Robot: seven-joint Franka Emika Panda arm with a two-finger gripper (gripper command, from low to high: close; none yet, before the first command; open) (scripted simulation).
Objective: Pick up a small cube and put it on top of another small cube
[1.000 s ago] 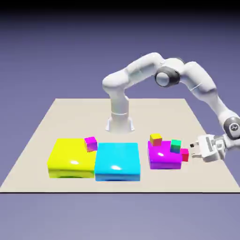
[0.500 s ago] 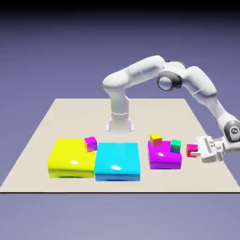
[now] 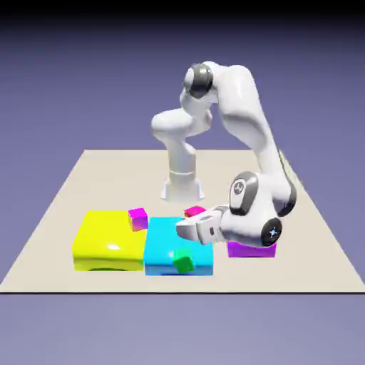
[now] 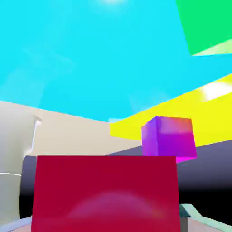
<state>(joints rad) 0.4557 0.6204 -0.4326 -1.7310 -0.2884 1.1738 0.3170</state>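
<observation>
Red-pink and glossy, the tiny plain cube (image 4: 106,195) was between the fingertips in my hand view, large enough to hide part of them. I read the pick-up as done, but the stacking as unfinished: I saw no other small cube beneath it. What remained, in my judgement, was to choose a steady cube, carry mine above it, lower it squarely and let go.

My landmark was the flat glossy cyan block (image 3: 160,246). In the exterior view, my cube showed by the block's far edge, partly behind the white jaws (image 3: 187,227), which were over the block's far right part. They were closed in on the cube, clenching it from both sides, no wider apart than its width. I couldn't tell how high it hung.

The tiny magenta-purple cube (image 3: 138,219) was just off the cyan block's far left corner, by the large flat yellow block (image 3: 107,242), and looked to me like a possible base. The small green cube (image 3: 184,261) sat tilted against the cyan block's near side as I saw it; whether it touched, I couldn't tell. Tipped like that, it would have made a poor base, and my load could easily have slid off.
</observation>
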